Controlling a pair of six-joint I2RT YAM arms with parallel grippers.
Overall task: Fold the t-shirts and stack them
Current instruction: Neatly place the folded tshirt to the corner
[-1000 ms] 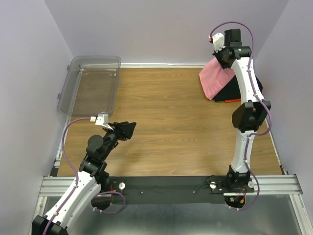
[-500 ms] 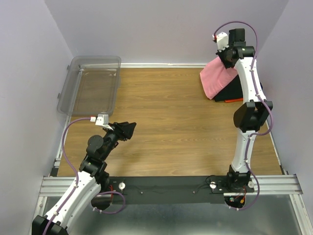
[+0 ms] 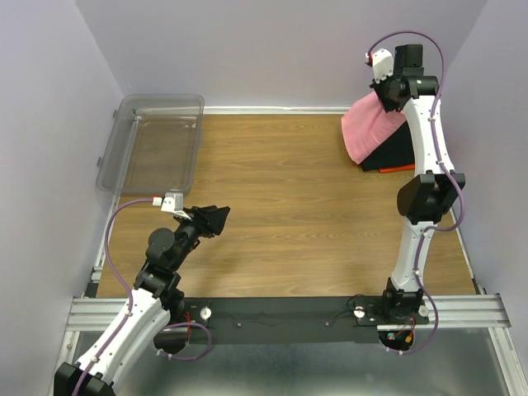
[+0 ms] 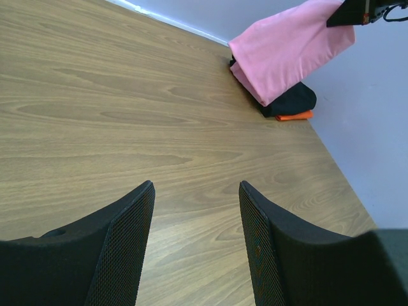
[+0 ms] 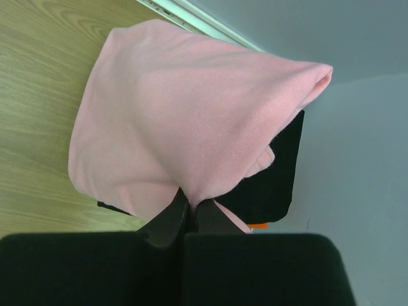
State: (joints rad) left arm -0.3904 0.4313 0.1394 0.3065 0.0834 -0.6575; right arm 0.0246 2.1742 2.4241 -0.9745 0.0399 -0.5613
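A folded pink t-shirt point(image 3: 369, 129) hangs over the back right corner of the table, its edge pinched in my shut right gripper point(image 5: 191, 207). The cloth point(image 5: 185, 108) drapes down over a folded black t-shirt point(image 5: 280, 172) that lies on an orange one point(image 5: 257, 225). From the left wrist view the pink t-shirt point(image 4: 290, 48) slopes down onto the black t-shirt point(image 4: 294, 101) and the orange t-shirt point(image 4: 294, 116). My left gripper point(image 4: 196, 197) hovers open over bare wood at the front left, nothing between its fingers.
A clear plastic bin point(image 3: 153, 148) stands at the back left against the wall. Lilac walls close in the table on three sides. The black rail point(image 3: 280, 312) with both arm bases runs along the near edge.
My right gripper has carried the pink t-shirt's edge up and to the right, toward the back right corner. The left arm has not moved.
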